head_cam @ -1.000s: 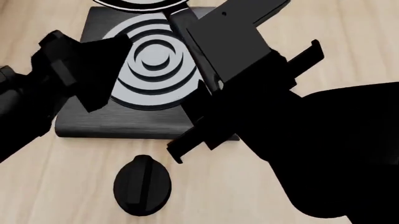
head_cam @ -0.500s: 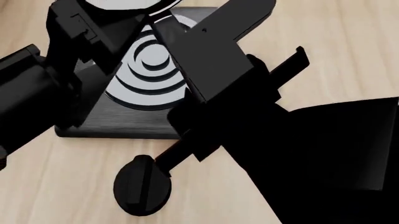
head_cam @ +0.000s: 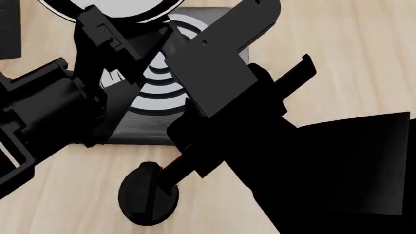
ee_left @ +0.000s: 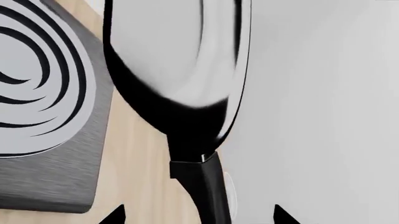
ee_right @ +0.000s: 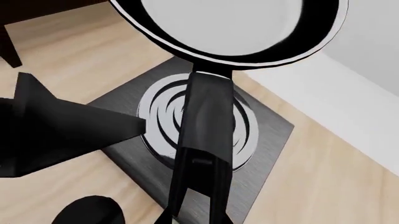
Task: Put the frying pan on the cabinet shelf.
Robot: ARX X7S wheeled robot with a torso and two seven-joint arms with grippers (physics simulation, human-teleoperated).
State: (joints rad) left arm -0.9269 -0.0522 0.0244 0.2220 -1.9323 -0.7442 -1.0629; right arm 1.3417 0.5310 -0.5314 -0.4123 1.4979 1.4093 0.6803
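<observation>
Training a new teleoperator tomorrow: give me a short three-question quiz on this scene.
1. True or false: the hob plate bears concentric rings.
2. What lies on the counter nearer the robot than the plate? A black round knob; B white pot; C spoon.
3. Left gripper, jaws astride the handle of the frying pan: open or shut?
Key: 1 true; 2 A; 3 open.
</observation>
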